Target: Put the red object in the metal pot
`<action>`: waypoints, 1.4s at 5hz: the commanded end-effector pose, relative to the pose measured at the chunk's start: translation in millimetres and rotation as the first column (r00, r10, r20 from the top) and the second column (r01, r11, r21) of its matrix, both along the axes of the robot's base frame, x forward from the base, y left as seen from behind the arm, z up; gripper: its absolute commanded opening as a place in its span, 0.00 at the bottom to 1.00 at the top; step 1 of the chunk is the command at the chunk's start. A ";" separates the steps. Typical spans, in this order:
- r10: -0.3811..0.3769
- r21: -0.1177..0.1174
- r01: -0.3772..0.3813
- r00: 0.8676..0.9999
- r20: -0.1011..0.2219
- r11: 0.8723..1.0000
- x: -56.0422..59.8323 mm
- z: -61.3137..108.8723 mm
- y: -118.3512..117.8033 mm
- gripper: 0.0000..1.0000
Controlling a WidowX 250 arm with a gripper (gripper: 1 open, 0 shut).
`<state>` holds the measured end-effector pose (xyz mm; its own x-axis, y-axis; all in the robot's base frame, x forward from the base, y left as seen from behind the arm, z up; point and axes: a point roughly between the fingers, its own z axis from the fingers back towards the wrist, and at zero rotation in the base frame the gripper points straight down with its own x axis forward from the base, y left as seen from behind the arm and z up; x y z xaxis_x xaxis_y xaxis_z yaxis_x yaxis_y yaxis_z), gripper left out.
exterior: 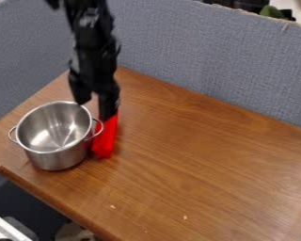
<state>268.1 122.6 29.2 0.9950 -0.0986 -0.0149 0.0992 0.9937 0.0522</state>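
Note:
The red object [105, 139] is a bright red bar lying on the wooden table [203, 160], right against the right side of the metal pot [55, 135]. The pot is a shiny round steel pot near the table's left corner with nothing in it. My gripper [97, 105] hangs from the black arm directly over the far end of the red object, fingers pointing down. Its jaws are open, standing either side of the bar's upper end and hiding it. Nothing is held.
Grey fabric partition walls [229, 56] stand behind the table along its far edges. The table's front edge runs diagonally at the lower left, with floor clutter below it.

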 end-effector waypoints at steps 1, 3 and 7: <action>-0.062 0.041 0.062 0.998 -0.003 0.997 -3.4 34.6 12.1 1.00; -0.106 0.038 0.105 0.994 0.024 0.994 -18.4 74.3 23.4 1.00; 0.359 0.047 -0.361 0.932 0.049 0.931 37.1 2.0 -5.9 0.00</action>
<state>295.6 113.2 17.6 0.9615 0.2737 -0.0230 -0.2703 0.9577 0.0984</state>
